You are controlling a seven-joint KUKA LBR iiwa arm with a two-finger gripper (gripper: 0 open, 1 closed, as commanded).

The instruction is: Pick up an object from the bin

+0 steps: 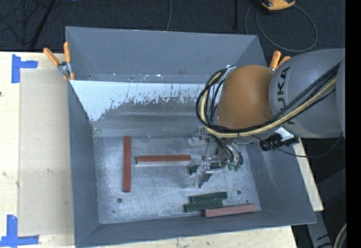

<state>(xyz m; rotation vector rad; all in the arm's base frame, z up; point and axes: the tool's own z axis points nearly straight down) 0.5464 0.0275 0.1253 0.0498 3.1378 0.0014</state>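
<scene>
The gripper (206, 169) is seen low in the bin. Whether it is open or closed cannot be told. A red stick (163, 158) lies flat just left of the gripper. It is judged to be light, stiff and smooth, best gripped across its thin sides. A green block (207, 200) lies just below the gripper.
</scene>
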